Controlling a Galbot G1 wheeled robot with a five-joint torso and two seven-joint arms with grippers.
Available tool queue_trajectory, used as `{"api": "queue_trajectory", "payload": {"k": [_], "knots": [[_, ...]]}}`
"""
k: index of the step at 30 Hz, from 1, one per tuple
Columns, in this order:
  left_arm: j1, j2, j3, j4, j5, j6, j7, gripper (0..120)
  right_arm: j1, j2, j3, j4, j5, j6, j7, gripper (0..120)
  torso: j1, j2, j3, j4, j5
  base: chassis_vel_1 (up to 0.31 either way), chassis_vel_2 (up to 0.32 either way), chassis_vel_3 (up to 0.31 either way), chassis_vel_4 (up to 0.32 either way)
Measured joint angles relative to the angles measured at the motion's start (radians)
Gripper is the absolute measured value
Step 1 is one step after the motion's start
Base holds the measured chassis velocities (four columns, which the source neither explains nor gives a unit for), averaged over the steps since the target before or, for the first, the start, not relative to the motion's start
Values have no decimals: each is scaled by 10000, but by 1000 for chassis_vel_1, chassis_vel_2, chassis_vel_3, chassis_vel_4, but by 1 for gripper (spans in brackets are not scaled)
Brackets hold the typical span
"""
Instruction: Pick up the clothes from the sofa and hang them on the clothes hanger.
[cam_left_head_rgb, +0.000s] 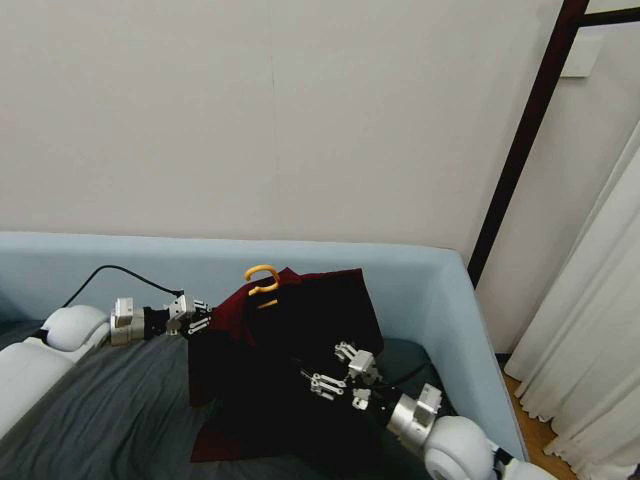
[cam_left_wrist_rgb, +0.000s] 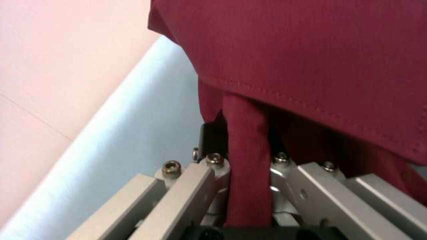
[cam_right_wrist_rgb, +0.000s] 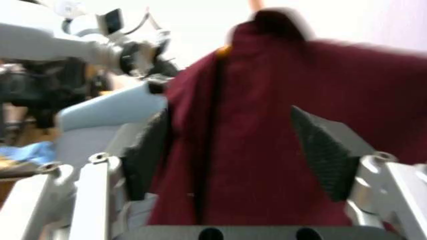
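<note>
Light blue sofa, dark red fabric garment on an orange curved hanger held up over it, edge clamped by the left tool, right tool spread open before it

hanger: all but its orange hook hidden under maroon garment | left gripper: tips buried in fabric fold | right wrist view: garment's collar blurred

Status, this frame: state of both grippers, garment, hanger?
left gripper: shut on a fold of the red garment.
right gripper: open, at the garment's lower front.
red garment: on the orange hanger, held up over the sofa.
orange hanger: inside the garment, hook sticking out at the collar.
</note>
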Motion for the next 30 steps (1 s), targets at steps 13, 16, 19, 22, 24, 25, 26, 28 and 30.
{"api": "queue_trajectory", "payload": {"k": [13, 16, 19, 22, 24, 25, 26, 28, 30], "knots": [[-4509, 815, 3096, 160, -972, -30, 866, 1, 1893, -1594, 1197, 1105, 645, -1125, 2552, 100, 0, -1, 1, 5, -4, 0, 0, 0, 0], [-5548, 737, 3636, 392, -1054, -37, 1248, 1, 2231, -1981, 1199, 1454, 1420, -1528, 2697, 100, 0, 0, 1, 4, 2, 0, 0, 0, 0], [-6769, 389, 4247, 667, -1275, -26, 1758, 1, 2639, -2670, 1372, 1726, 2749, -1922, 2535, 100, 1, 0, 1, -1, 1, 0, 0, 0, 0], [-7068, 172, 4349, 704, -1350, 21, 1852, 1, 2729, -3017, 1545, 1736, 3170, -1975, 2235, 100, 1, 0, 1, -1, 2, 0, 0, 0, 0], [-7171, -36, 4368, 727, -1417, 77, 1953, 1, 2699, -3310, 1727, 1814, 3391, -2014, 2148, 100, 1, -1, 1, -1, -3, 0, 0, 0, 0], [-7171, -36, 4368, 727, -1417, 77, 1953, 1, 2699, -3310, 1727, 1814, 3391, -2014, 2148, 100, 1, -1, 1, -1, -3, 0, 0, 0, 0], [-7224, -98, 4398, 717, -1471, 99, 2014, 1, 2724, -3466, 1760, 1857, 3551, -2090, 2162, 100, 1, -1, 1, -2, -1, 0, 0, 0, 0], [-7367, -267, 4482, 748, -1493, 105, 2169, 1, 2850, -3778, 1796, 1905, 3845, -2220, 2189, 100, 1, -1, 1, 9, -1, 0, 0, 0, 0], [-7520, -554, 4547, 903, -1471, 87, 2323, 1, 2904, -4139, 1929, 1955, 4123, -2338, 2189, 100, 1, 0, 0, 11, -3, 0, 0, 0, 0]]}}
